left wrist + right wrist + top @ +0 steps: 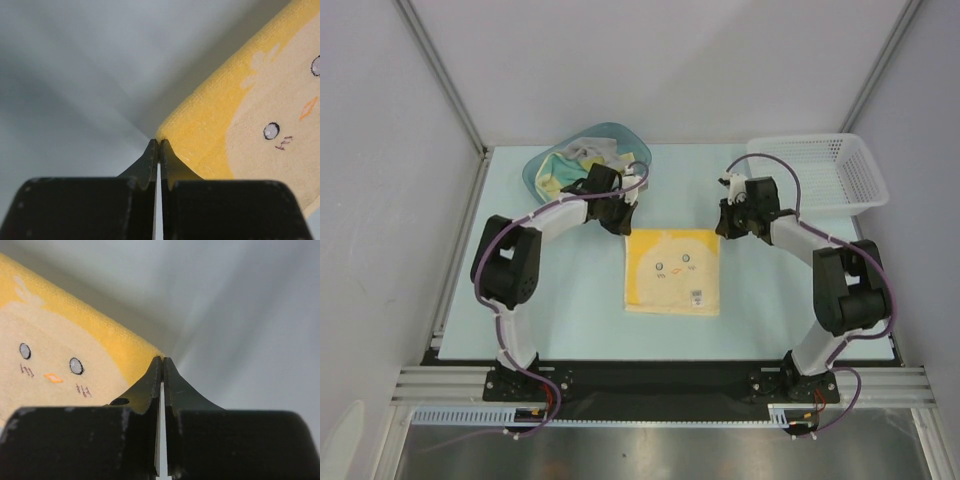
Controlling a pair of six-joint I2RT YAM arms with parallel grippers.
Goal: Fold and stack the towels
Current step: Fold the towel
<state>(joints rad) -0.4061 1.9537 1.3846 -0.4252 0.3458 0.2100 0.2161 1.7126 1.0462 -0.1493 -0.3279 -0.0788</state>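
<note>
Left pincer [158, 145] is pressed shut, its tips meeting at the far-left corner of the yellow towel [260, 100], with the cloth's corner nipped right at the seam between them. The right pincer [163, 362] is closed the same way on the far-right corner of that towel [50, 355]. Both have only a hairline slit between the fingers.

From above, the tips of the left pincer [620, 222] and the right pincer [725, 225] are hidden under their own wrists, so the grip cannot be read there. Each wrist camera shows only part of the towel, the rest being cut off by the frame edge and the black finger blocks. How much fabric sits between the tips is too small to make out.

The yellow towel [672, 270] lies spread flat in the middle of the pale worktop [570, 300], between the two arms. It is a square with a bright yellow border and a paler chick face with two eyes and an orange beak. A small tag [698, 296] sits near its front edge.

More towels [570, 165] lie crumpled in the teal tub [535, 170] at the far left, partly covered by the left arm. A white mesh basket [830, 170] stands at the far right.
</note>
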